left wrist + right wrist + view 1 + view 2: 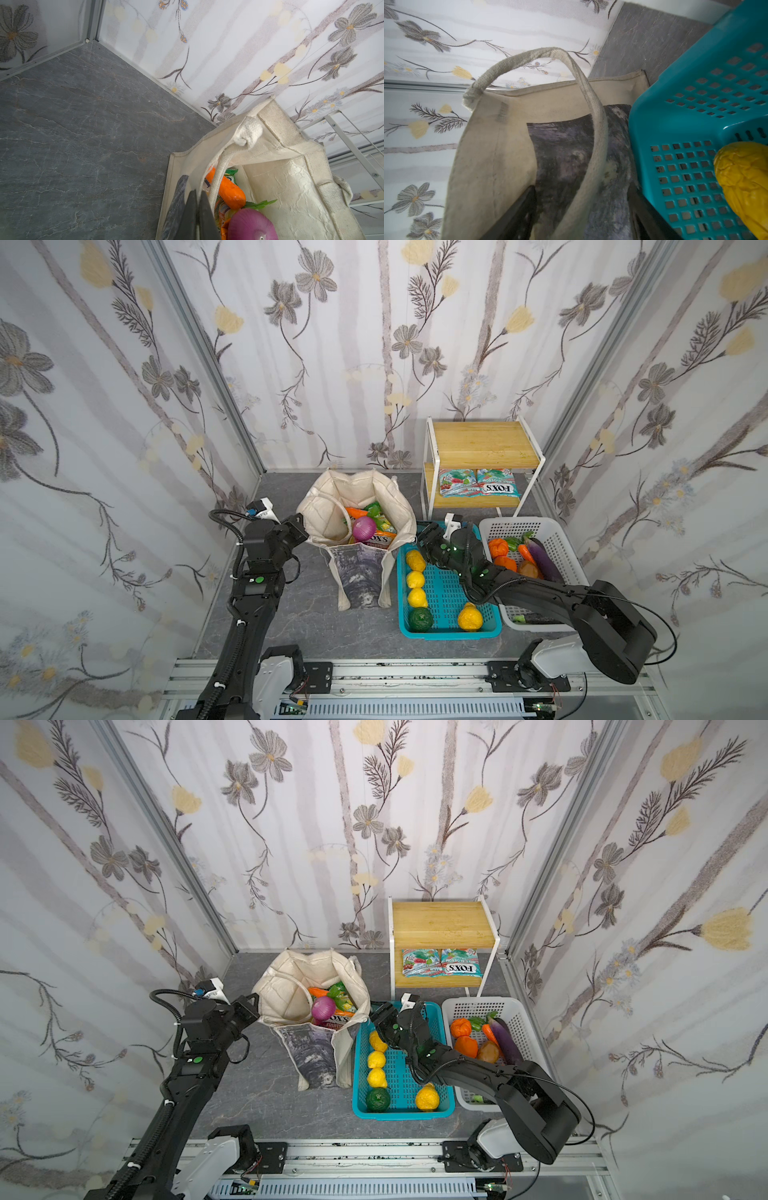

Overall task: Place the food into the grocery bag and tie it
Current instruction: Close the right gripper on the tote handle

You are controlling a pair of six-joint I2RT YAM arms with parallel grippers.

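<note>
Left pincer (198, 195) is seen shut on the rim of the bag (322, 506), with a thin fold of cream cloth pinched between its fingers on the side away from the teal basket (446, 593). The right pincer (581, 189) is seen with its jaws apart. Nothing is clamped, and the strap (593, 116) is straddled, one finger to each side of it, against the bag's dark printed panel.

The bag is stood on the surface (291, 614) between the two arms, mouth open upward, its corner just beside the teal basket. An onion (364, 529) and a carrot (356, 512) are seen inside it. Yellow fruit (415, 560) is left in the teal basket, vegetables are left in the white basket (557, 539), and packets (478, 484) lie on the shelf (482, 443), so loading is judged unfinished.

The coming move is judged to turn on the strap and the right pincer. The strap lies straight ahead of that pincer and already within its gap. Its long axis runs along the pincer's reach and across the closing line, so it would be taken across its width if the jaws were brought together. The right arm is much the nearer to this strap, and the left is occupied at the opposite rim. Whether the strap is wanted for tying or only for holding the mouth wide cannot be told.
</note>
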